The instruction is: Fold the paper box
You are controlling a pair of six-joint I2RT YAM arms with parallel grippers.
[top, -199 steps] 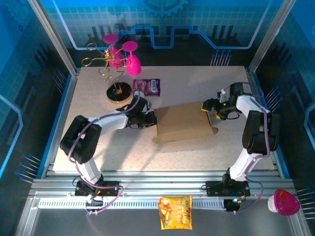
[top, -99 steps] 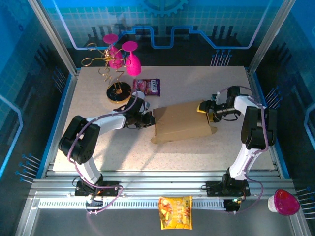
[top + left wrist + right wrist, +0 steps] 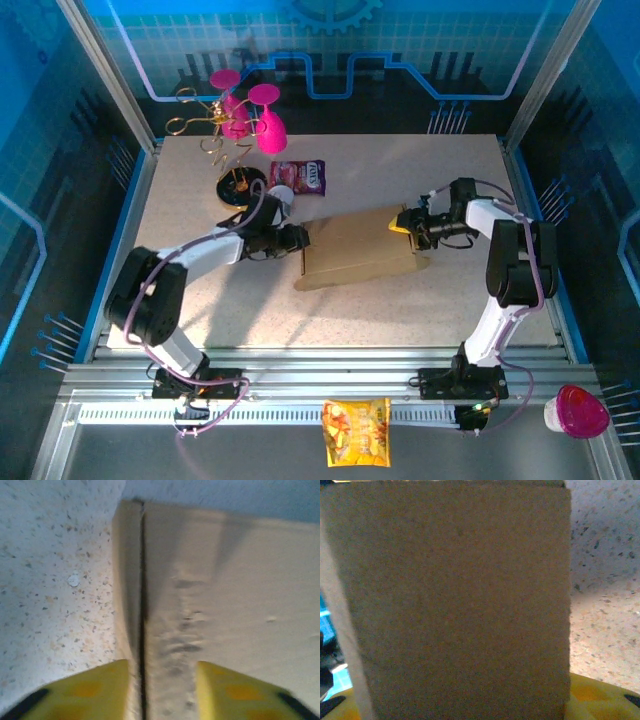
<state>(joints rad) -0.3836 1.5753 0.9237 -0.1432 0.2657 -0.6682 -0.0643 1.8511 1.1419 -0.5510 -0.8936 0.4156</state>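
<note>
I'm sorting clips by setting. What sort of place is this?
Probably a robot test cell, not a home: an aluminium frame with blue panels encloses the table, and the left arm and right arm are bolted to a rail at its near edge.

Open table [image 3: 430, 165] lay behind and before the paper box [image 3: 355, 250]. The left gripper [image 3: 297, 238] and right gripper [image 3: 408, 222] blocked its ends; a purple snack packet [image 3: 300, 177] and wire glass rack [image 3: 238, 186] crowded the rear left.
</note>
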